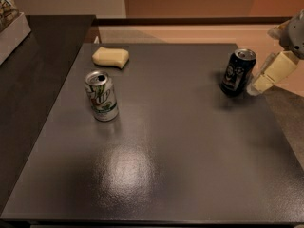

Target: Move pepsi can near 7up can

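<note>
1. Ref. relation: the pepsi can [237,72] stood just left (in view) of the gripper [257,85], toward the far-right part of the desk [190,156]. The gripper tip sat about level with the can's top, on its right side. Contact vs. a thin gap could not be told.
2. Axes: the can stood upright, silver top up. The gripper body ran obliquely, upper right to lower left, entering from beyond the desk's right edge.
3. Grip state: fully open, nothing held.
4. Target: the 7up can [101,95] stood upright at left-centre of the desk, well apart from the pepsi can, to its left and somewhat nearer the camera. A yellow sponge [110,57] lay behind it, toward the far-left corner.
5. Judgement: the task looked to be at the approach step, w/ transfer not yet begun. The next move prob. req. a short leftward and downward advance to bracket the can across its dia., axis kept vertical, then a long carry left over bare desk.
6. Risk: a nudge from the tip could slide or topple the can before capture.
</note>
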`<state>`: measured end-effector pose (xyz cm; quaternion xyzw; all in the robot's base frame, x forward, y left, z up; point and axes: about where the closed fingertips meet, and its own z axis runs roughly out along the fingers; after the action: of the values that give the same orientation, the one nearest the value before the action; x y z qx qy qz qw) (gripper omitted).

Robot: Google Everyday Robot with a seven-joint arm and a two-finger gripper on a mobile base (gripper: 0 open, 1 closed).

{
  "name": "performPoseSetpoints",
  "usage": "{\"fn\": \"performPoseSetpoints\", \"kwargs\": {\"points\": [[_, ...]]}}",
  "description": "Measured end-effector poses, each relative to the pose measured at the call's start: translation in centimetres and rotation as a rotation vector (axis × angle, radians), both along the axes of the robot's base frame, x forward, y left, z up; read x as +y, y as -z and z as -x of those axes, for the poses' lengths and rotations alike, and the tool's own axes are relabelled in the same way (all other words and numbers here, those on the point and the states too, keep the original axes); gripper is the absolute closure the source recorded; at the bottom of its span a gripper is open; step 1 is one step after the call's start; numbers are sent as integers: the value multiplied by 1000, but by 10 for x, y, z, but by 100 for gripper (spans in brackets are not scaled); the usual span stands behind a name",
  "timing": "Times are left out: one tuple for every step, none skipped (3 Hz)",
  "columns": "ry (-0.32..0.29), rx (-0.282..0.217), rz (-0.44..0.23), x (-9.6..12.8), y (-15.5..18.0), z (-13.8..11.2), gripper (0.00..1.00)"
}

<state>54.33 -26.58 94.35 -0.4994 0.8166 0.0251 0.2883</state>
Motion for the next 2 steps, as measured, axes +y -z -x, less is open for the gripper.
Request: {"fn": "performPoseSetpoints", "kwargs": {"points": [[31, -6, -80, -5, 13, -23, 0], [58, 12, -149, -7, 27, -41, 0]]}}
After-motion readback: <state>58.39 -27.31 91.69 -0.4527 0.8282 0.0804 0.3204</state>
